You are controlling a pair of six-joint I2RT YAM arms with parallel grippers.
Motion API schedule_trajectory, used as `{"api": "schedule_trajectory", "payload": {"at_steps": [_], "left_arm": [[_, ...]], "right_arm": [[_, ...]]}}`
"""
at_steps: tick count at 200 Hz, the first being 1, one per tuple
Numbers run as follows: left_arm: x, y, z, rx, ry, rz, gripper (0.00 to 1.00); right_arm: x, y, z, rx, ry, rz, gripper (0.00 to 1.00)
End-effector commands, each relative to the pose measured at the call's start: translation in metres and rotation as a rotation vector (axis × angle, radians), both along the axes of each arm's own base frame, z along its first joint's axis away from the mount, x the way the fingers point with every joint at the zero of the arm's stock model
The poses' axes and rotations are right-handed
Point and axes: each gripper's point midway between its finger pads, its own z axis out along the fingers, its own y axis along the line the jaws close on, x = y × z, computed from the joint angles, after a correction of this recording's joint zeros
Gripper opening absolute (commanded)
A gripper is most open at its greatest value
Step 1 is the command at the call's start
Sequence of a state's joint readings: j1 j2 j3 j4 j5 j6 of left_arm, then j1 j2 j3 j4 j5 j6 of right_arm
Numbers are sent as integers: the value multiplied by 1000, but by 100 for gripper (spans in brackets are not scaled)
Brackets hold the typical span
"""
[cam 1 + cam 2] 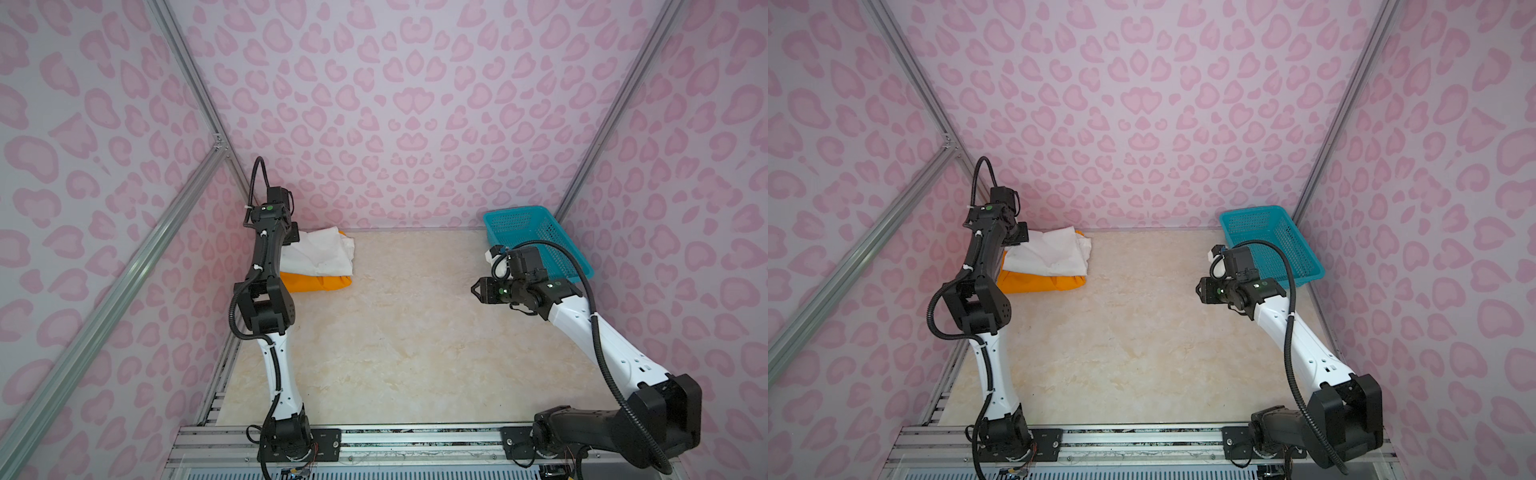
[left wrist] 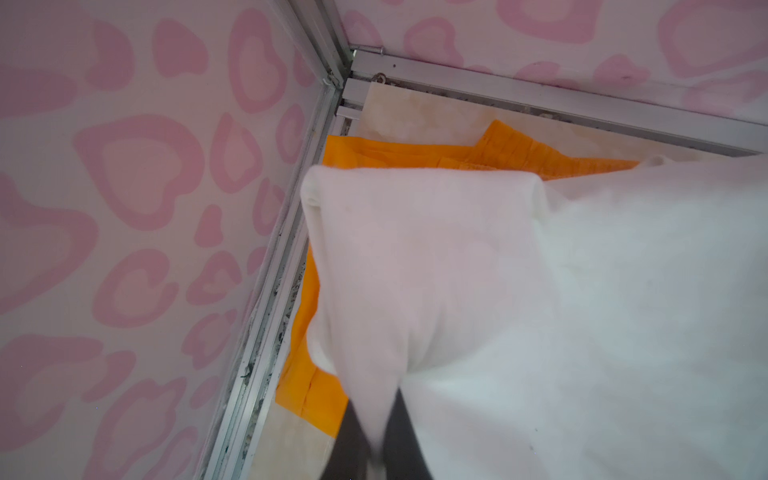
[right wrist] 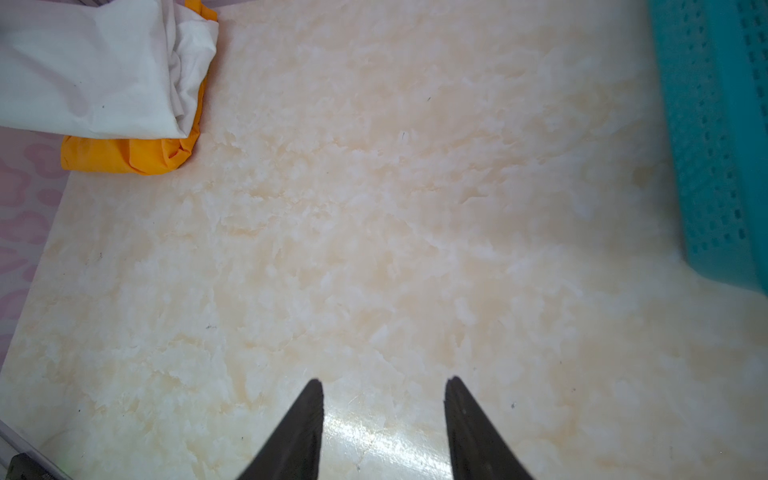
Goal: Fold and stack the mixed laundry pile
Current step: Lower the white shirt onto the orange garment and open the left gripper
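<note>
teal basket (image 1: pixel 523 224): far right corner (perforated, upright) | tabletop (image 1: pixel 395 332): beige marble | walls (image 1: pixel 415 104): pink-spotted

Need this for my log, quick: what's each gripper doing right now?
Left gripper: shut on the white T-shirt.
Right gripper: open, holding nothing.

Both top views look down from high at the front toward the back wall (image 1: pixel 415 104) (near-identical stereo pair), sharing the surface (image 1: pixel 395 353). Left wrist cam: v. close over the white T-shirt (image 2: pixel 540 291). Right wrist cam: farther off, facing that same T-shirt across the surface.
</note>
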State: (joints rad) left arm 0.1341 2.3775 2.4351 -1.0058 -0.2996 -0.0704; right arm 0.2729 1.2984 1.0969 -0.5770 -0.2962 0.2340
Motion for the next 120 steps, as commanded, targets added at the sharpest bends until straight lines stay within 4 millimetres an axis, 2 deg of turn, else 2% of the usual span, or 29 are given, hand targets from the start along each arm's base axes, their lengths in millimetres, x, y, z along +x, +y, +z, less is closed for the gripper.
{"api": "schedule_trajectory", "payload": {"at_steps": [1, 11, 22, 35, 48, 63, 87, 88, 90, 96, 104, 106, 113, 120], "left_arm": [[10, 24, -5, 77, -41, 87, 24], [8, 30, -10, 88, -31, 113, 35], [4, 35, -13, 96, -22, 144, 51], [-2, 39, -10, 99, -19, 170, 59], [-6, 38, 1, 97, -38, 177, 65], [-10, 33, 20, 69, -91, 171, 71], [-21, 15, 66, -6, -235, 124, 77], [-20, 14, 62, -10, -233, 121, 77], [-24, 12, 72, -17, -253, 116, 77], [-28, 8, 81, -31, -286, 102, 78], [-37, 1, 104, -49, -359, 75, 79], [-39, -1, 103, -53, -363, 67, 79], [-47, -8, 123, -65, -433, 39, 80], [-58, -14, 129, -76, -473, 15, 81]], "right_arm": [[-2, -4, 7, -22, -49, 12, 49], [-3, -5, 9, -24, -69, 11, 49], [-5, -7, 12, -25, -92, 7, 50], [-7, -9, 15, -28, -113, 1, 51], [-8, -12, 18, -35, -133, -5, 52], [-9, -15, 19, -47, -152, -6, 54], [-6, -29, 21, -82, -163, -35, 56], [-5, -29, 21, -83, -163, -38, 56], [-5, -31, 21, -84, -163, -43, 56], [-2, -36, 23, -86, -170, -58, 56], [2, -43, 26, -89, -181, -83, 58], [3, -46, 26, -90, -184, -94, 58], [7, -55, 27, -97, -197, -131, 61], [10, -65, 27, -107, -209, -176, 64]]}}
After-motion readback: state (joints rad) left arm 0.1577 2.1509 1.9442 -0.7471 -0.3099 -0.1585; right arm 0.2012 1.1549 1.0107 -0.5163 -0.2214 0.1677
